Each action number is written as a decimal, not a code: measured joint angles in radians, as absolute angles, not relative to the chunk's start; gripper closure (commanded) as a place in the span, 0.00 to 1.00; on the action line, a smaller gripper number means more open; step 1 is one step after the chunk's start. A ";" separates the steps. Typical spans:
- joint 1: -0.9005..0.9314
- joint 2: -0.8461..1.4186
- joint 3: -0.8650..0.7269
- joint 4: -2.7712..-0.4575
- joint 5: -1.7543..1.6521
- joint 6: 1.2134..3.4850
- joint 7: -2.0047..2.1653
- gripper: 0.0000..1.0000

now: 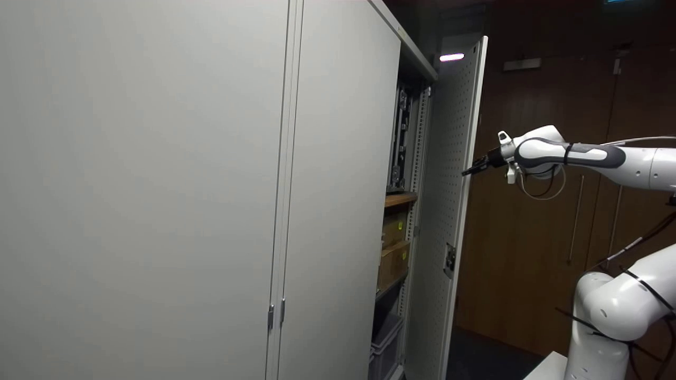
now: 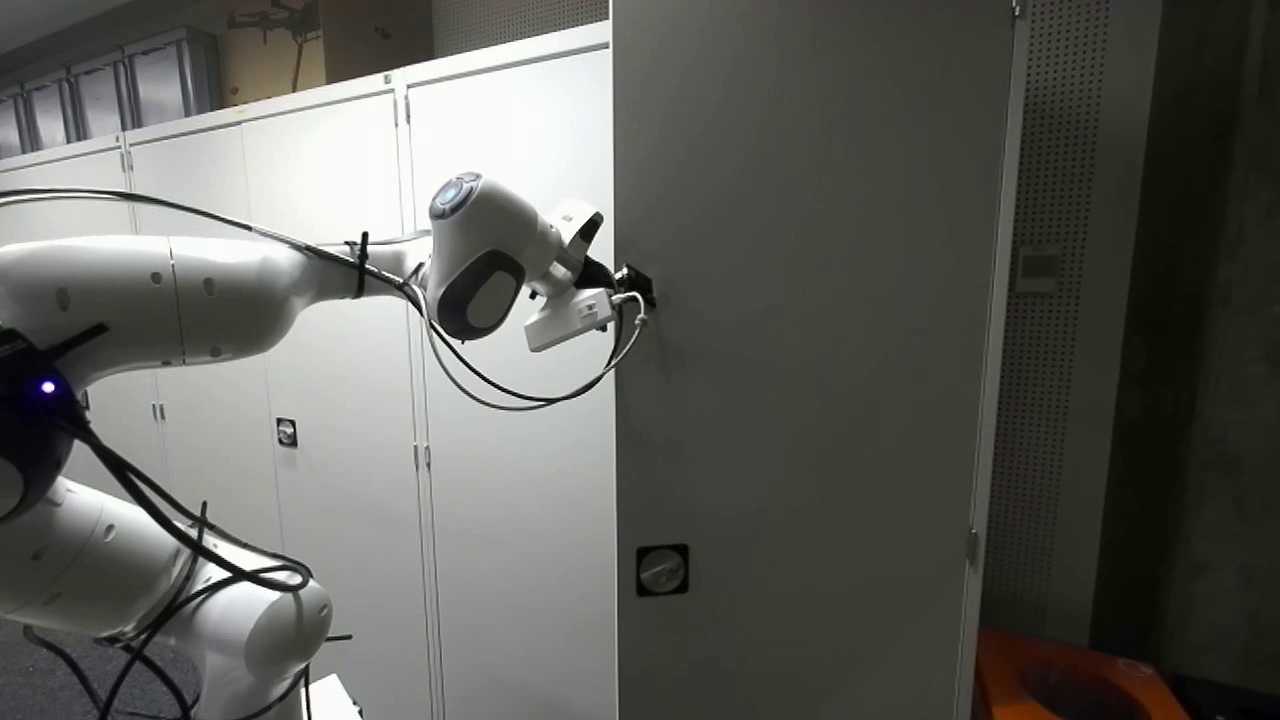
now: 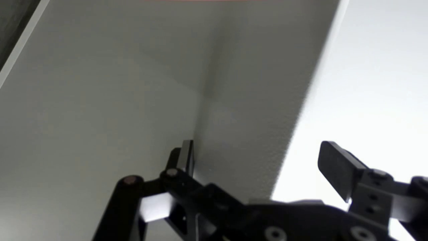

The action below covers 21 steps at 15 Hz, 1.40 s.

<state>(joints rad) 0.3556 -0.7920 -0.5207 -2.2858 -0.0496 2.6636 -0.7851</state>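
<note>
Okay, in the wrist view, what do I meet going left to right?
Dark corner, pale strip, grey door panel with one gripper finger in front of it, bright white surface with the opposite finger in front.

Near-level forearm (image 2: 200, 298), wide-spread gripper (image 3: 258, 146)

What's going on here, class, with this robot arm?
A white robot arm holds its gripper at the free edge of an open door on a tall cabinet. In the wrist view the fingers are spread, one over the door's outer face, the other beyond that edge; whether either touches the door can't be told. Cardboard boxes show inside the cabinet.
</note>
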 measured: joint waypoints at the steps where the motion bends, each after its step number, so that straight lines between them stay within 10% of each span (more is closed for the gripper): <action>1: 0.356 -0.786 -0.516 -2.283 -0.046 2.664 -0.785 0.00; 21: 0.422 -0.696 -0.489 -2.222 0.079 2.663 -0.864 0.00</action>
